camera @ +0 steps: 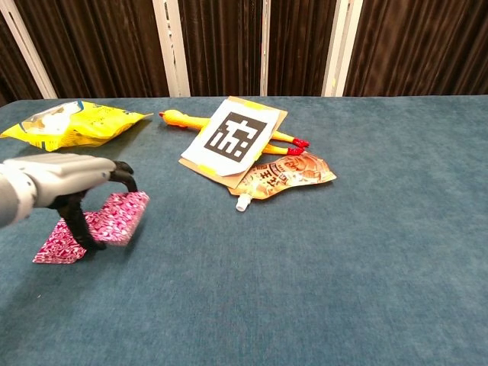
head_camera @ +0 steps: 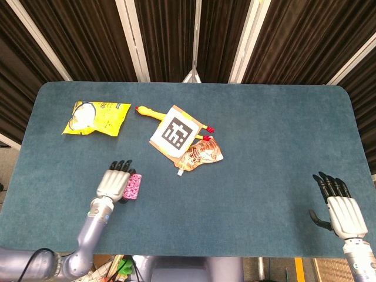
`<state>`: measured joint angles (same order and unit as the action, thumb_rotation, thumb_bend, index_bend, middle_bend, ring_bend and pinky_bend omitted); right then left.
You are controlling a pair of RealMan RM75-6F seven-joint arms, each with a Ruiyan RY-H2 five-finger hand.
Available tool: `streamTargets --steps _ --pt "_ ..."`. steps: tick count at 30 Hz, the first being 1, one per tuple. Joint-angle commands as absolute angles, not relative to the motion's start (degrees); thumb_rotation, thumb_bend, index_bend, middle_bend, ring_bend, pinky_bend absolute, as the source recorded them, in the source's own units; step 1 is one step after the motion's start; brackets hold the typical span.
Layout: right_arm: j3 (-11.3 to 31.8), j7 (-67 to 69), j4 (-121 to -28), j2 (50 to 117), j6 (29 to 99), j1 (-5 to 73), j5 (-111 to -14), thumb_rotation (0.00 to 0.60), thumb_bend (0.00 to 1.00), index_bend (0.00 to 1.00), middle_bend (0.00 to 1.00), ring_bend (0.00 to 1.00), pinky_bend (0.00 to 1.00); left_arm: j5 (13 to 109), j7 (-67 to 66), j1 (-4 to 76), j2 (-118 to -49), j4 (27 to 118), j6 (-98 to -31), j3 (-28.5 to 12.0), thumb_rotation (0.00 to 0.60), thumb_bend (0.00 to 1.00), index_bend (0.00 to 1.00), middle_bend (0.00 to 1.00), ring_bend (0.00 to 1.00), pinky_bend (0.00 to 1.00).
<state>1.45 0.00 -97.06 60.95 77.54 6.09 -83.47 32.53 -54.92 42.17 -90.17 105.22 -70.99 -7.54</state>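
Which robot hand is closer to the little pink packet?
The left hand. It grips the pink packet and holds it just above the table. The right hand is far away at the table's other front corner, holding nothing, fingers apart.

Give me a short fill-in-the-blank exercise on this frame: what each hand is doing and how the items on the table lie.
1. The left hand holds a small ____ patterned packet.
2. The card with the black-and-white code lies on top of the rubber ____.
3. The right hand holds ____.
4. The yellow snack bag lies at the table's far ____ corner.

Missing words: pink; chicken; nothing; left
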Motion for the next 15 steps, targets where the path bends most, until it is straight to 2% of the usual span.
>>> streamTargets --steps 1,7,15 --pt "1.43 0.11 -97.07 60.90 77.51 6.10 -83.50 0.600 0.36 0.00 0.00 0.00 0.02 31.35 -55.87 43.47 -92.42 103.62 -70.99 -7.90 0.600 0.43 0.42 0.00 0.00 0.00" --pt "1.44 0.41 -97.11 60.81 77.42 6.15 -83.52 0.600 0.36 0.00 0.00 0.00 0.02 29.10 -58.21 45.48 -95.97 101.47 -72.01 -8.21 0.600 0.43 0.38 0.00 0.00 0.00" --pt "1.42 0.55 -97.03 60.84 77.46 6.15 -83.61 0.600 0.36 0.00 0.00 0.00 0.02 23.71 -62.83 47.35 -97.40 101.40 -74.81 -8.45 0.600 0.42 0.34 0.00 0.00 0.00"
